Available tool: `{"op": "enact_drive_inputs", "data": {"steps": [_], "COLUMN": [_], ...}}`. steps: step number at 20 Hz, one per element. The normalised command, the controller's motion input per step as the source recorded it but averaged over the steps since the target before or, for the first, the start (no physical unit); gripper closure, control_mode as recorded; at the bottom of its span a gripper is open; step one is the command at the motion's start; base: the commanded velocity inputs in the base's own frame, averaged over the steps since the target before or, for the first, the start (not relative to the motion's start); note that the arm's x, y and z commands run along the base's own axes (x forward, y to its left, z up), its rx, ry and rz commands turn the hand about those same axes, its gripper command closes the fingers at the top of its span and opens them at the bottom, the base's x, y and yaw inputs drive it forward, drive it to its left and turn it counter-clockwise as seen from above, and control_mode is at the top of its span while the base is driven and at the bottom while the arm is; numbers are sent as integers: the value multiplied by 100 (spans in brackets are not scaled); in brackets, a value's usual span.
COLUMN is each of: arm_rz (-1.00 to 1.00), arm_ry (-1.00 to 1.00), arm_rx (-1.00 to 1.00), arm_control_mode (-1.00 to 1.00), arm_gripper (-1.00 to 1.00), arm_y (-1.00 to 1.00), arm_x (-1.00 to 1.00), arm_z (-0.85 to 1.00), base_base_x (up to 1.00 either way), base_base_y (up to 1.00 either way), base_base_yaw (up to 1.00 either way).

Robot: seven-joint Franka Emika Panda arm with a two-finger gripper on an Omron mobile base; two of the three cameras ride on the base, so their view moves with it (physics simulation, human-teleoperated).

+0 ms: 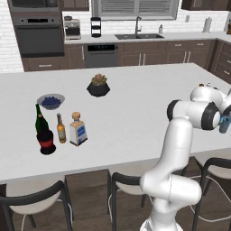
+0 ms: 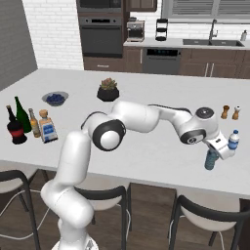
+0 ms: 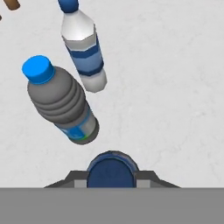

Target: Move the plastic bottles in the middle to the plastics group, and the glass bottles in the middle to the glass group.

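While the hand [image 2: 220,149] grips one water bottle [image 3: 112,169], seemingly, two bottles [image 3: 59,103] stand nearby.

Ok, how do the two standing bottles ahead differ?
The grey ribbed plastic bottle has a bright blue cap; the whitish plastic bottle has a dark blue one. The grey one's label sits near its base; the whitish one's is a dark blue mid-body band. Both stand upright.

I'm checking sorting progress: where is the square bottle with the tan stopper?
The square bottle stands at the counter's left end in the left base view, right beside the slim amber bottle and the dark round-bellied bottle.
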Motion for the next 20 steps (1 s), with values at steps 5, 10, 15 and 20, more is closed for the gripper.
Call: {"op": "enact_drive_inputs", "data": {"steps": [5, 10, 15, 20], "arm_rz": [0, 0, 0, 0], "arm_ry": [0, 0, 0, 0], "arm_rx": [3, 4, 0, 0], "arm_control_mode": [-100, -100, -100, -100], "arm_gripper": [100, 100, 100, -100], "arm_y": [0, 0, 0, 0], "arm_x": [3, 7, 12, 0], "arm_z": [2, 0, 0, 0], "base_base_x": [0, 0, 0, 0], "base_base_y": [0, 0, 0, 0], "base_base_yaw": [0, 0, 0, 0]}}
